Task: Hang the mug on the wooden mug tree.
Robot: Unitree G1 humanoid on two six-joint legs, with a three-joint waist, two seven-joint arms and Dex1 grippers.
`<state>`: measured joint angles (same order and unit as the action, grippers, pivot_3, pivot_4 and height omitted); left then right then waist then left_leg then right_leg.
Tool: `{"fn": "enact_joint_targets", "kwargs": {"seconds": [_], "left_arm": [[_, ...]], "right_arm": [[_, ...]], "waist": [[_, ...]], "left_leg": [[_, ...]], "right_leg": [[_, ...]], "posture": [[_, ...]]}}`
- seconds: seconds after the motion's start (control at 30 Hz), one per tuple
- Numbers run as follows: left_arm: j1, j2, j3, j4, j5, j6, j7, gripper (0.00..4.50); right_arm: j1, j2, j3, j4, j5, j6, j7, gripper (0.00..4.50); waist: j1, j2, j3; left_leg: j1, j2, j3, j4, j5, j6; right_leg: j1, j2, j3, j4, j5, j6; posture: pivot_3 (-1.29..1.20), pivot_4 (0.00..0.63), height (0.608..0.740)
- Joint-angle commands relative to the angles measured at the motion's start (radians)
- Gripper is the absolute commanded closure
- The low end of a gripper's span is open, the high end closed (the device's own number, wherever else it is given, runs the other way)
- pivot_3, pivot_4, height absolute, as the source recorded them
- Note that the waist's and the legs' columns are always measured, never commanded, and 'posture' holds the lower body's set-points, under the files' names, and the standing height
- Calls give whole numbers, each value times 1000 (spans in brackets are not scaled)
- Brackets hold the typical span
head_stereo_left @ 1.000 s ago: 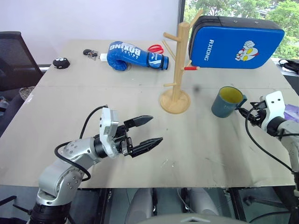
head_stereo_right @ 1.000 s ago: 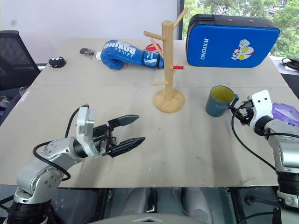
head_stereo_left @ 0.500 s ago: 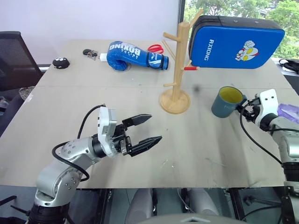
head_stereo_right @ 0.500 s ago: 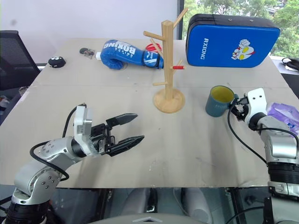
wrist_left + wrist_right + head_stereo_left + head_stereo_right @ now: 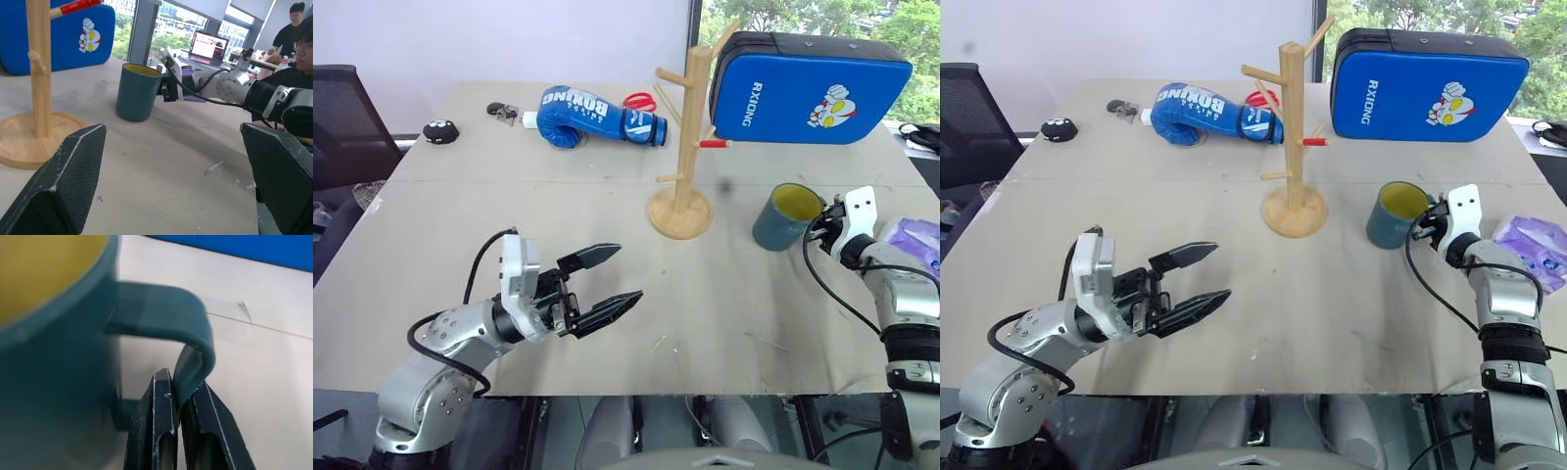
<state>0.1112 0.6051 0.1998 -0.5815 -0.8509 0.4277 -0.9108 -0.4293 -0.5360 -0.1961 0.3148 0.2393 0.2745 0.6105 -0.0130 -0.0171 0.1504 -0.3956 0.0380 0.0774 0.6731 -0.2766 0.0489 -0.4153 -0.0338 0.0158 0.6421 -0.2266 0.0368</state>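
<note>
The mug (image 5: 784, 216) was seen standing upright on the worktop (image 5: 607, 225) toward its right edge, yellow interior showing, just to the right of the wooden mug tree (image 5: 687, 147) and apart from its round base. The right gripper (image 5: 182, 404) was found clamped on the mug's handle, the thin handle wall being pinched between its two black fingers (image 5: 156, 431). The left gripper (image 5: 607, 284) was held above the worktop near the front edge, its fingers spread well apart and nothing held between them.

The mug tree was placed near the middle of the worktop, its red-tipped peg pointing right. Along the far edge a blue boxing glove (image 5: 592, 116) and red scissors (image 5: 640, 101) were laid, and a blue kick pad (image 5: 808, 90) was propped toward the far right corner. A purple packet (image 5: 1529, 245) was noted by the right edge.
</note>
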Motion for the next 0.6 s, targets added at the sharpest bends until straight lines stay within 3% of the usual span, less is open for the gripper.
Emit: {"fn": "enact_joint_targets", "kwargs": {"seconds": [0.03, 0.13, 0.27, 0.4, 0.6], "left_arm": [[25, -28, 64, -33, -15, -73, -4, 0], [72, -38, 150, -3, -67, -135, -93, 0], [102, -6, 221, 13, -172, -106, -165, 0], [114, 9, 261, 7, -218, -89, -165, 0], [112, 1, 273, -1, -214, -83, -92, 0]], "right_arm": [[13, -76, -2, -251, 49, 53, 69, 4480], [-32, -163, 50, -495, 81, 211, 111, 4480], [-134, -233, 136, -609, 84, 351, 141, 4480], [-273, -250, 254, -613, 46, 409, 176, 4480], [-488, -178, 374, -453, -21, 442, 162, 4480]], "waist": [[0, 1, 1], [-1, 2, 1], [-3, 2, 2], [-1, 2, 1], [2, 1, 2]], "left_leg": [[0, 0, 0, 0, 0, 0], [0, 0, 0, 0, 0, 0], [-1, 1, 2, -1, 0, 0], [-1, 1, 2, -1, 0, 0], [-3, 0, 4, -1, 0, 0]], "right_leg": [[0, 0, 0, 0, 0, 0], [0, 0, 0, 0, 0, 0], [-4, -1, 0, 1, 0, 0], [-4, -1, 0, 0, 0, -1], [-5, -2, 1, -1, 0, -1]], "posture": [[0, 150, 740], [0, 150, 740], [0, 150, 740], [0, 150, 740], [0, 150, 740]]}}
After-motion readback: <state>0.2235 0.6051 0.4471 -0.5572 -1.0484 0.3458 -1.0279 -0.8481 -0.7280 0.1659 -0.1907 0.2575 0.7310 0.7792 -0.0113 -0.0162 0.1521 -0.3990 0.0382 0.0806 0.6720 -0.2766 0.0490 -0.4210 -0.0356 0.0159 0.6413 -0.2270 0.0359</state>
